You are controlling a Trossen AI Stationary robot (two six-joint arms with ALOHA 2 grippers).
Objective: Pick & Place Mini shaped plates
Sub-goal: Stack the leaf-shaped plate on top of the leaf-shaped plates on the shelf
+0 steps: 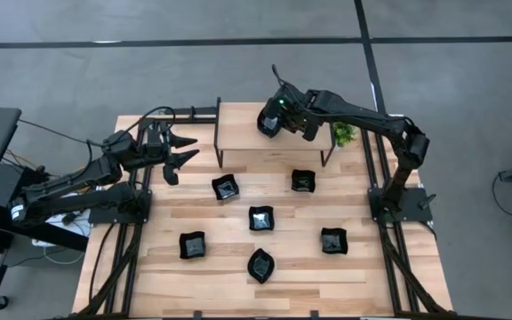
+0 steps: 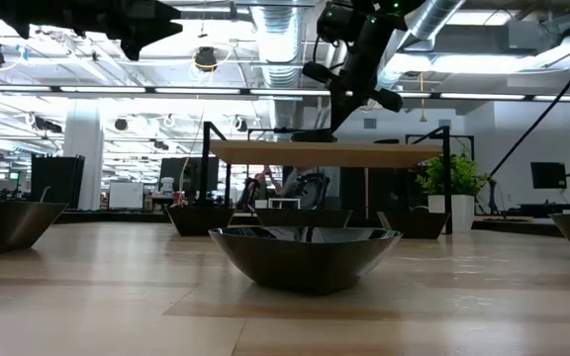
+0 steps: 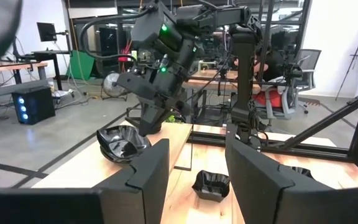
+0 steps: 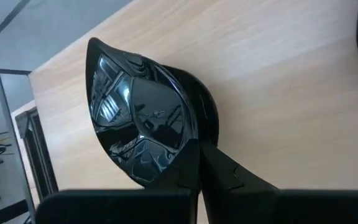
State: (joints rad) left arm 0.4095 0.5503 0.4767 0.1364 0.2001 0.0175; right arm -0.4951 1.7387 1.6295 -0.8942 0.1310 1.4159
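My right gripper (image 1: 269, 123) is over the raised wooden shelf (image 1: 238, 124) at the table's far side, shut on a glossy black leaf-shaped mini plate (image 4: 138, 112). The plate sits low over the shelf top (image 4: 272, 81); whether it touches the wood I cannot tell. Several more black mini plates lie on the table below, among them one (image 1: 225, 188), one (image 1: 260, 218) and one (image 1: 260, 265), each resting on its base. My left gripper (image 1: 183, 149) hovers open at the shelf's left end, pointing level toward it, with nothing between its fingers (image 3: 157, 168). My right gripper pinches the plate's rim (image 4: 182, 155) near one of its pointed ends between its two fingers. The fingers slant down from the table's right side. The plate is tilted, its hollow facing up and its other point (image 4: 95, 45) away from the fingers.
The shelf stands on thin black legs (image 1: 218, 133). A small green plant (image 1: 343, 133) is at its right end. Both arm bases and cable runs line the table's left and right edges. Bare wood lies between the plates and along the near edge (image 1: 265, 302).
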